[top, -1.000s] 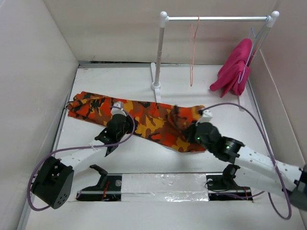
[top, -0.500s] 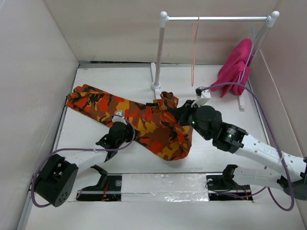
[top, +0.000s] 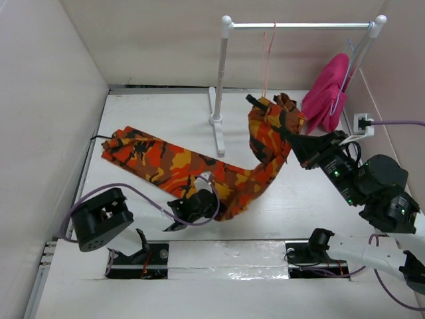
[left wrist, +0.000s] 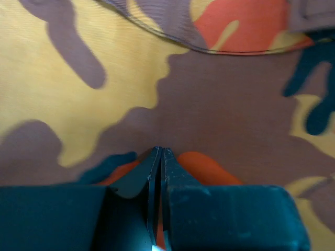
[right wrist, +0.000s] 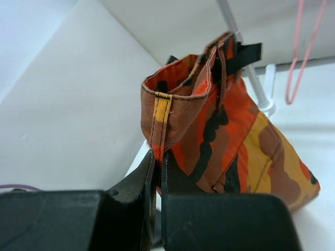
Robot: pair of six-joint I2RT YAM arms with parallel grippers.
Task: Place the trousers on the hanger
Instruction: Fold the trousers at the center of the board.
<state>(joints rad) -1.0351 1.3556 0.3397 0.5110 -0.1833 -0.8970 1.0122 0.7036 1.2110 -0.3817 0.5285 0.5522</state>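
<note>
The camouflage trousers lie slantwise across the table from the far left, and their right end is lifted into the air. My right gripper is shut on that raised waist end and holds it up just below and in front of the salmon-pink hanger. The hanger hangs by its hook from the rail and also shows in the right wrist view. My left gripper is shut on the trousers' near edge, low on the table. The left wrist view shows its jaws closed, with the fabric filling the frame.
The white tube rail stands at the back on a post with a foot. A magenta garment hangs at the rail's right end. Side walls enclose the table. A white plug with a purple cable is at the right.
My right gripper has lifted the trousers' waist end up and back to the right, towards the hanger. My left gripper has moved right and nearer along the cloth. The trousers have been dragged to the right.
</note>
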